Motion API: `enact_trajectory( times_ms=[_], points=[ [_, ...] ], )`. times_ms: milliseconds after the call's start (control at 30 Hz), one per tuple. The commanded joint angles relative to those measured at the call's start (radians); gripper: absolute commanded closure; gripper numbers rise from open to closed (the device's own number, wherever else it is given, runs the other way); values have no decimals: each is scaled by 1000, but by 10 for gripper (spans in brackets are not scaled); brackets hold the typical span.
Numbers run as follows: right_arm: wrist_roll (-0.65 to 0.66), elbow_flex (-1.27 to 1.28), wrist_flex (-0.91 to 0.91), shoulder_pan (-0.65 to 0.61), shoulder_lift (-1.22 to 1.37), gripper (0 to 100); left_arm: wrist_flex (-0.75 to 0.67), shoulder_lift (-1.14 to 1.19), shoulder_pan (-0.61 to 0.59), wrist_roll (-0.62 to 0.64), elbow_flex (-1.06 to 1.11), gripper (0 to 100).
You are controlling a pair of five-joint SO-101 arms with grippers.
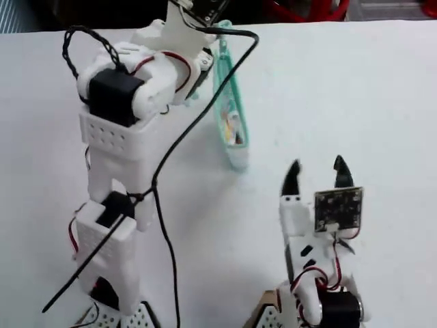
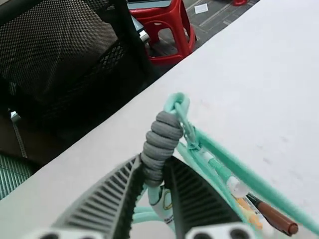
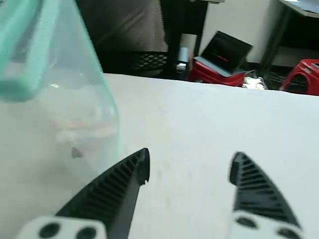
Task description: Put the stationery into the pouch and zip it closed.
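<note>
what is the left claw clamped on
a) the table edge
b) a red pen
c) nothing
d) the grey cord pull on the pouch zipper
d: the left wrist view shows the left claw closed around the grey cord pull, which hangs from the zipper end of the teal pouch.

Mint-green, see-through pouch (image 1: 229,126), grey braided zip cord (image 2: 159,144), black ribbed fingers (image 3: 117,191), white table (image 1: 355,96), perhaps a brown pen (image 2: 273,218)

Clear glossy plastic — pouch (image 1: 230,130)
</note>
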Motion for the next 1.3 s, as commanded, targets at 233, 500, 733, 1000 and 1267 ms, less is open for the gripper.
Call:
enact_trajectory(
  times_ms=[233,500,733,1000,1267],
  points=[
    [-6,-26,-47,-344,7,625,-17,-31,-10,-12,81,977],
    [0,149,-452,-239,10,625,-32,-33,-8,-14,77,977],
    [0,241,-561,-209,13,625,-29,-33,-10,-54,81,977],
    [-6,163,-768,-196,384,625,-18,-39,-1,-52,83,977],
    [2,2,-785,-228,651,625,-15,-31,-8,-52,84,977]
  ],
)
